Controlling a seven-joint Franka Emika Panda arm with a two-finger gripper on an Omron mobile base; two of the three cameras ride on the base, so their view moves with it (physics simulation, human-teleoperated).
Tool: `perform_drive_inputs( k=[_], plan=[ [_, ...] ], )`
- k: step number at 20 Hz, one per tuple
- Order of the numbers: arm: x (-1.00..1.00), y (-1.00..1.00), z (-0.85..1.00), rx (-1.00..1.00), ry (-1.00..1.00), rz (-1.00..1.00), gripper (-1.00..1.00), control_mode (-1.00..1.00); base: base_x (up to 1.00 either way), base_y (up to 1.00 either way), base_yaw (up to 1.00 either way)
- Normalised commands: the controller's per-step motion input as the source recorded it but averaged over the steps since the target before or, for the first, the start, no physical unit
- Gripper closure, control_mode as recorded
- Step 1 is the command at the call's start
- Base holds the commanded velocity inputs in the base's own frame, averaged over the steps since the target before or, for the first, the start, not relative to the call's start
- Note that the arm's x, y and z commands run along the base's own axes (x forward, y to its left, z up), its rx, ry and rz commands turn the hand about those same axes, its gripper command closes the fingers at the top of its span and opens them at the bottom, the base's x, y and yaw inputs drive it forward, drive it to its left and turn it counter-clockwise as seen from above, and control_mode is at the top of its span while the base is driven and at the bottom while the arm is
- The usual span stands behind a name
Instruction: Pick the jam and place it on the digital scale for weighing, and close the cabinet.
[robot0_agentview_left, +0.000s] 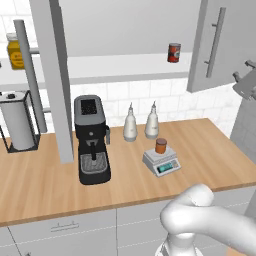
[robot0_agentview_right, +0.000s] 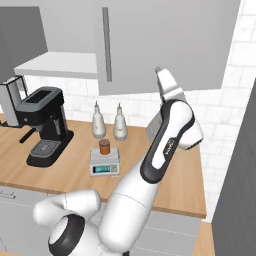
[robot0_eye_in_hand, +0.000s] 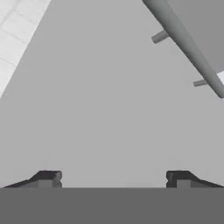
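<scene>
The jam, a small orange-brown jar with a darker lid, stands upright on the silver platform of the digital scale on the wooden counter; both also show in the right base view, jam on scale. The cabinet's right door hangs open with its long bar handle showing. My gripper is open with nothing between its fingers, raised high and facing the flat outer face of that door at close range. In the right base view the gripper points up at the door.
The cabinet's left door stands open, edge-on. A red can and a yellow jar sit on the shelf. On the counter are a black coffee machine, two white bottles and a paper towel roll.
</scene>
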Motion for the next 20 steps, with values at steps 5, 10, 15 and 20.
perform_drive_inputs(
  k=[5, 10, 15, 20],
  plan=[
    [1.00, 0.47, 0.01, -0.01, 0.01, -0.15, -1.00, -1.00, 0.00, 0.00, 0.00],
    [1.00, 0.29, -0.11, 0.00, 0.00, -0.11, -1.00, -1.00, 0.00, 0.00, 0.00],
    [0.90, 0.24, -0.26, 0.00, -0.05, -0.08, -1.00, -1.00, 0.00, 0.00, 0.00],
    [-0.24, 0.10, 0.25, 0.00, -0.16, -0.01, -1.00, -1.00, 0.00, 0.00, 0.00]
  ],
)
